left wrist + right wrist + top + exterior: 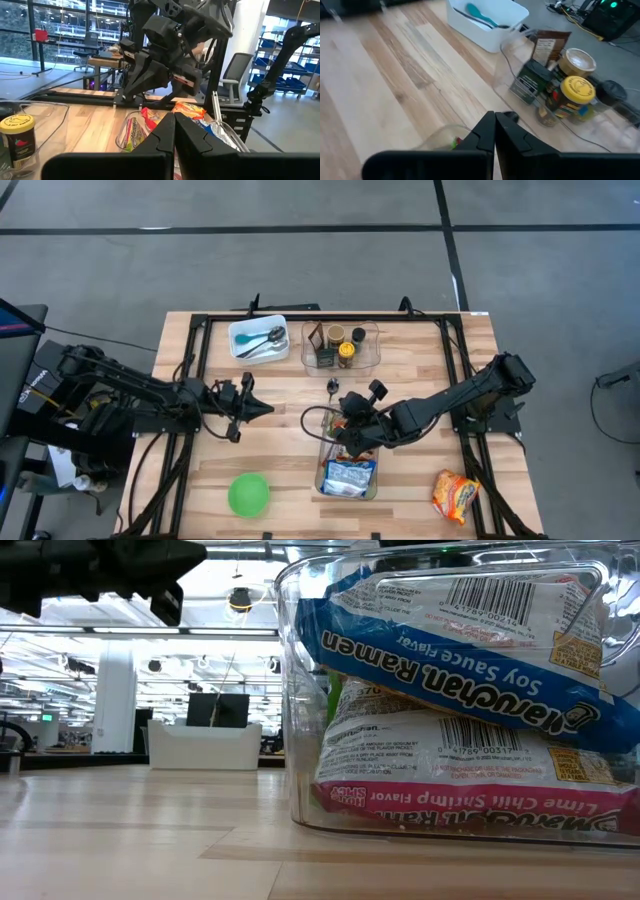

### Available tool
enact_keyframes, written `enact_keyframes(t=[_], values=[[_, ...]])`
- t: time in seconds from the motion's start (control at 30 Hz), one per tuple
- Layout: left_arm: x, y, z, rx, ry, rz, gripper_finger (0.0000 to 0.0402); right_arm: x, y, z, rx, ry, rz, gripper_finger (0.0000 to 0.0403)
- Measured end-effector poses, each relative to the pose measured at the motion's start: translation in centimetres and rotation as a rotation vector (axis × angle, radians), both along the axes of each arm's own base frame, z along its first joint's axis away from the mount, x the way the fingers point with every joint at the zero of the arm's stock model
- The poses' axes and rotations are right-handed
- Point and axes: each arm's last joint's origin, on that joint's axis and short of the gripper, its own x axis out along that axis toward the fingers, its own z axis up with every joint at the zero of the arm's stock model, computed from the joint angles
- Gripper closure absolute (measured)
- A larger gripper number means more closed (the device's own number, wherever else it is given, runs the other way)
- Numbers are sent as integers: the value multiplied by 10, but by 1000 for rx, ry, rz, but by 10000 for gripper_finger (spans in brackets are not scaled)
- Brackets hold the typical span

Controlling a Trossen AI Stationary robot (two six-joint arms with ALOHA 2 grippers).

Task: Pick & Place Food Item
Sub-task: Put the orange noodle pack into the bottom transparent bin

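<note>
Already two ramen packets (470, 670) lay in the clear bin (347, 477); one orange packet (455, 494) remained on the tabletop (290, 440) right. Right claw (345, 432) hovered closed, empty, over the bin; left claw (262, 409) waited shut.

Right frame edge is cropping the clear plastic bin (300, 690) of ramen packets (450, 650); right gripper's (345, 430) fingertips are hovering above it.

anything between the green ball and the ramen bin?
Nothing. In the high view only bare wood table separates the green ball from the clear ramen bin.
</note>
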Motion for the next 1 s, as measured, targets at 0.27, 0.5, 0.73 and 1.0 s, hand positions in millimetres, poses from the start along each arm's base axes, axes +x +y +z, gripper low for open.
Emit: enact_keyframes(t=[0.27,0.5,0.73,1.0], values=[[0,0,0,-1,-1,0,401,10,3,6,55,-128,0,399],[0,0,0,-3,0,0,401,12,5,3,226,-32,156,399],[0,0,0,-3,0,0,401,9,21,-1,597,117,436,399],[0,0,0,-3,0,0,402,-6,56,-1,898,216,543,399]])
